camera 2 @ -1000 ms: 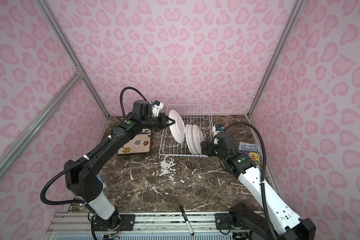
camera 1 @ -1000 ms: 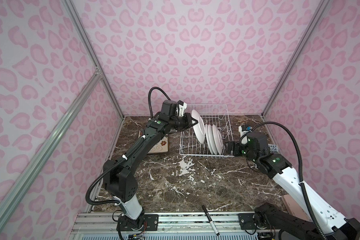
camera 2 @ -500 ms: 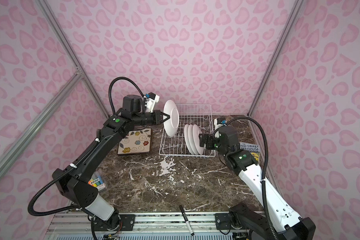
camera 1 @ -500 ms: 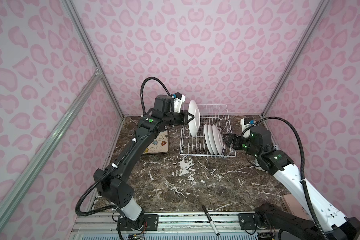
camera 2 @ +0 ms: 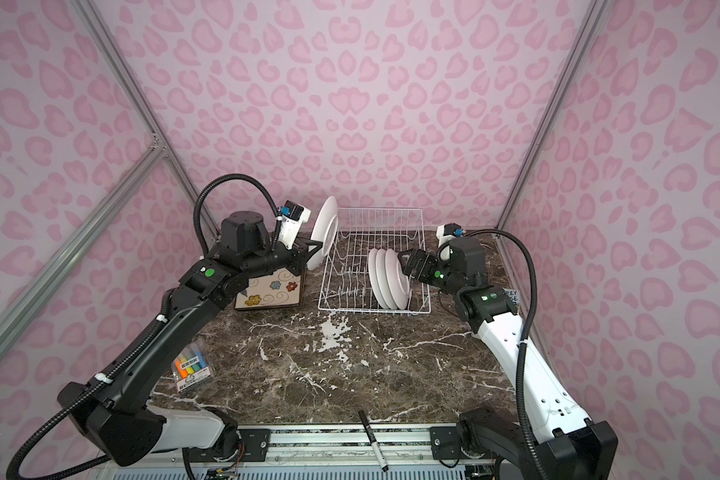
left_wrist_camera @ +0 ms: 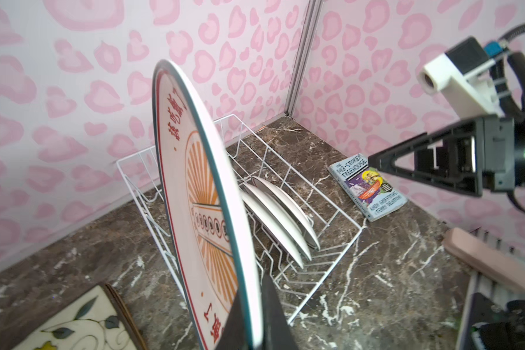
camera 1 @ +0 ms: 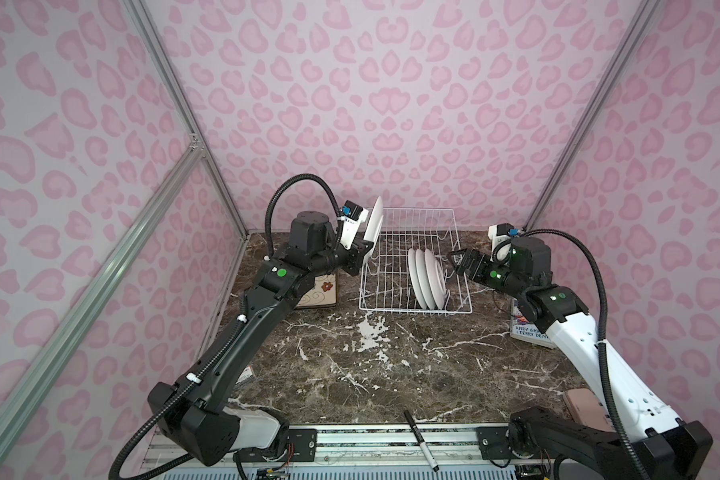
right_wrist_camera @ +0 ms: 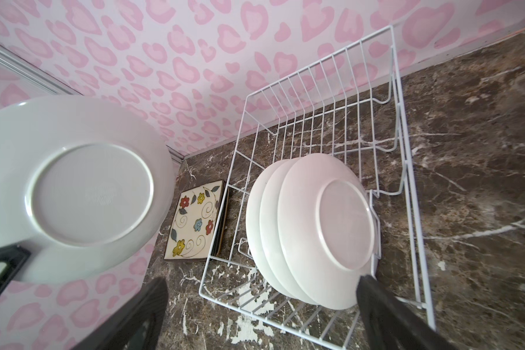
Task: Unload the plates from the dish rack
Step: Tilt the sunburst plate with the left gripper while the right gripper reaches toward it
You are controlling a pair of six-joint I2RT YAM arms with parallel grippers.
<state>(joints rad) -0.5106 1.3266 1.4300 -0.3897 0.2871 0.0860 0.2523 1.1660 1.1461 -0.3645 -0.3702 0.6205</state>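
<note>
My left pincer (camera 2: 314, 251) clamps a round plate (camera 2: 325, 226) by its rim, upright over the edge of the rack (camera 2: 391, 224). Hazard: it may pivot or slip. My right pincer (camera 2: 404, 264) stands wide beside three racked plates (camera 2: 385, 282); contact could topple them.

The scene is lit brightly and evenly, only soft shadows being cast; the dish rack (right_wrist_camera: 315, 100) is bowed by wide-angle distortion in the right wrist view, and the nearest edge of the held plate (left_wrist_camera: 212, 212) is blurred in the left wrist view.
</note>
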